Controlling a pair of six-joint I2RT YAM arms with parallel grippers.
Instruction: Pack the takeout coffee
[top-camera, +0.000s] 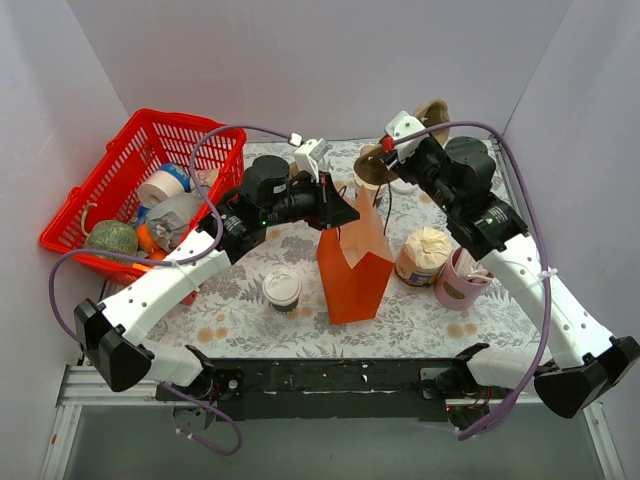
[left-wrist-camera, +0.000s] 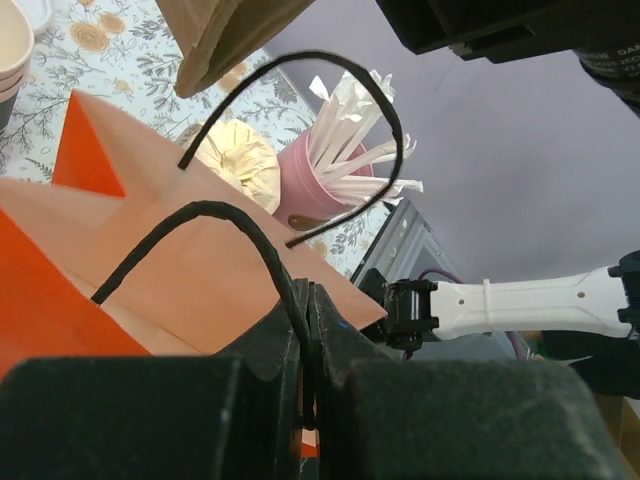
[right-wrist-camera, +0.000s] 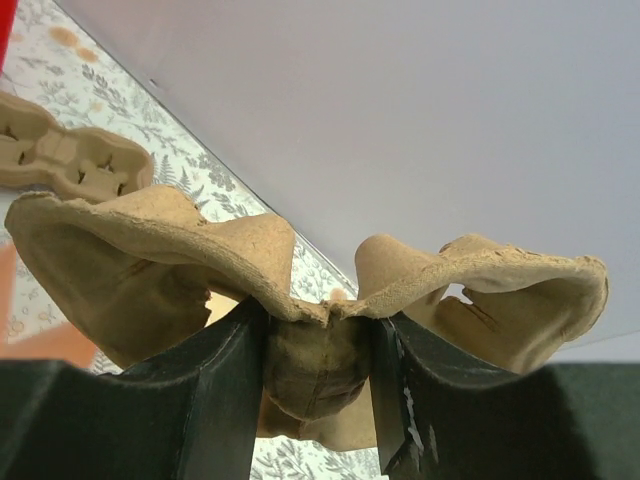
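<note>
– As the worktop is read from the arm bases outward, which item stands nearest?
– The takeout coffee: a small paper cup, cream above and dark below, capped with a round white plastic lid. It stands upright on the floral-printed cloth, outside the bag and just to its left, not touching it.
– Describe the bag.
– The orange bag is smooth flat-sided paper, upright, mouth open, paler on its inner face. Thin black cord handles rise from its top edge.
– What stands to its right?
– A paper cup topped with crumpled cream-yellow wrapping. Just beside that is a pink cup holding a bundle of flat white sticks.
– State of the left tool?
– The left tool is fully closed, its dark fingers pinching one cord handle above the bag's mouth.
– And at the left edge?
– A red plastic mesh basket holds a netted green ball and a white roll among other goods.
– Farther back?
– The right tool is partly closed, gripping the central rib of a pulp cup carrier. This carrier is brown, rough-fibred and moulded into rounded wells on either side. It is held clear of the cloth behind the bag. A second carrier of the same pulp lies flat near the far edge.
</note>
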